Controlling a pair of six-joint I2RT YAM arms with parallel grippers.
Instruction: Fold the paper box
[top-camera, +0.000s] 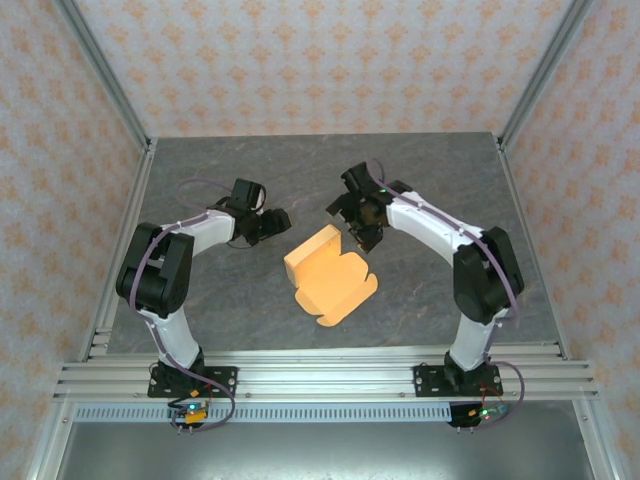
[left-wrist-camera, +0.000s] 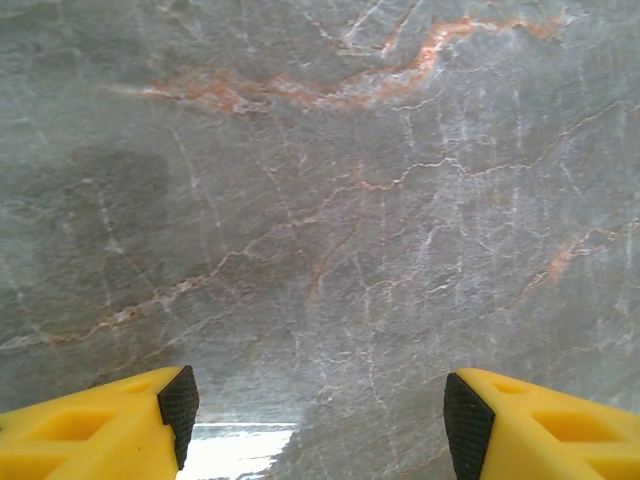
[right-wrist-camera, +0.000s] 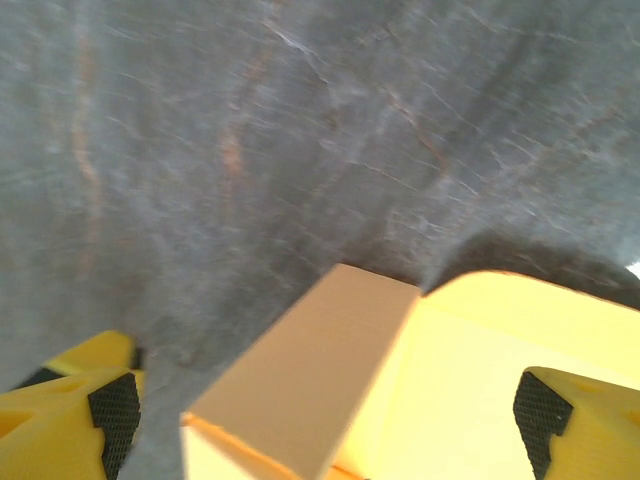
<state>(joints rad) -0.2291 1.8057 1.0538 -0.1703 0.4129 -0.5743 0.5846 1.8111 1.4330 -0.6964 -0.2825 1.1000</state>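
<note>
- My right claw (top-camera: 352, 228) is hanging spread wide at the far corner of the paper box (top-camera: 325, 275), gripping nothing.
- My left claw (top-camera: 272, 222) is hovering just left of the box, jaws apart, empty.
- The box is lying half-folded on the table (top-camera: 200, 180), one wall standing.

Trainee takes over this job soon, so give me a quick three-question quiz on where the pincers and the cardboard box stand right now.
1. True or false: the left pincer grips the light orange-tan thin cardboard box.
2. Which open pincer is nearest the box's raised wall? A) the left pincer B) the right pincer
3. Fill in: the left pincer hangs open over the bare grey marbled ____.
Key: 1 false; 2 B; 3 table.
</note>
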